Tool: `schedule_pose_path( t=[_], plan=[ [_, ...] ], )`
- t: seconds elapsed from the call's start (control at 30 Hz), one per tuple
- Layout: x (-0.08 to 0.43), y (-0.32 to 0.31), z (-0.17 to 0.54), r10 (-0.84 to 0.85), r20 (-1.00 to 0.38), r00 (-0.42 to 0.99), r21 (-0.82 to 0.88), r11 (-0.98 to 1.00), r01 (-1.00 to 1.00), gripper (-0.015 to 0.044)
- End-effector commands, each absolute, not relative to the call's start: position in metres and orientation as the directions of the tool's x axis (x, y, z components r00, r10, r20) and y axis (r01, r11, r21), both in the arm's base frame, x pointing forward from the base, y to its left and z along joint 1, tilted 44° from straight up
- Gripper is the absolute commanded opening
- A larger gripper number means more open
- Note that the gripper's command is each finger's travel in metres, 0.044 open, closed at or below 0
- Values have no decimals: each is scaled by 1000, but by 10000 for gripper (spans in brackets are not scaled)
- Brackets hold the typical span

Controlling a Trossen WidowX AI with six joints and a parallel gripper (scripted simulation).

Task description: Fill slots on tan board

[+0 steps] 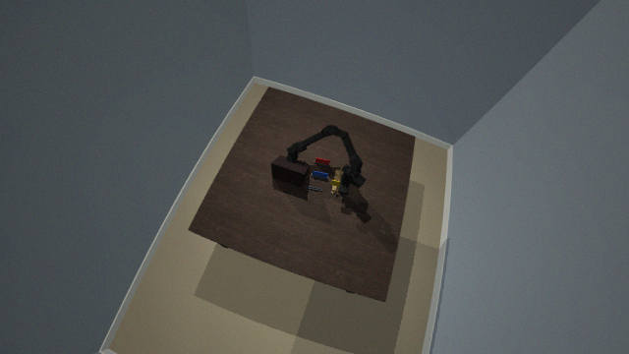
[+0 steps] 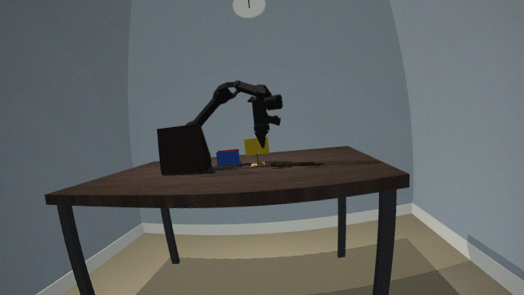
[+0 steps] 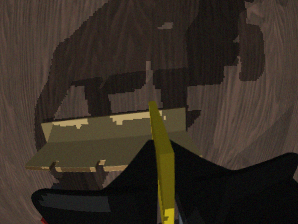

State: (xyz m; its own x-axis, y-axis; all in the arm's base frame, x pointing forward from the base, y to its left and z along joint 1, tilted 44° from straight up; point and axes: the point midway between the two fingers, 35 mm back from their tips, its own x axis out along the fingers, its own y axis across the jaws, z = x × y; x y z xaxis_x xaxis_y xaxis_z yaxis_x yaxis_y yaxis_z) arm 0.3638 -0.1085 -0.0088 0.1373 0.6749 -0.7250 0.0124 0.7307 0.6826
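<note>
Yellow board point(image 1: 335, 183) point(image 2: 251, 147) point(image 3: 165, 170) sits clamped in my jaws, upright and crosswise over the tan board point(image 1: 338, 174) point(image 2: 257, 159) point(image 3: 100, 145), presumably so its notch can meet a slot.
</note>
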Motion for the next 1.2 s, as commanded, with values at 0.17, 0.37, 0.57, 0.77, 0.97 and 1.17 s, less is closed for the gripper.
schedule_pose_path(
  t=[0.17, 0.37, 0.57, 0.77, 0.97, 1.17],
  plan=[
    [363, -106, -10, 680, -722, 131, 686, 727, 7, 0],
    [362, -105, -10, 680, -722, 131, 687, 726, 22, 0],
    [362, -105, -11, 680, -722, 131, 688, 725, 33, 0],
    [362, -105, -11, 680, -722, 131, 688, 724, 36, 0],
    [363, -106, -11, 680, -722, 131, 688, 726, 26, 0],
    [362, -107, -11, 680, -722, 131, 686, 727, 10, 0]
  ],
)
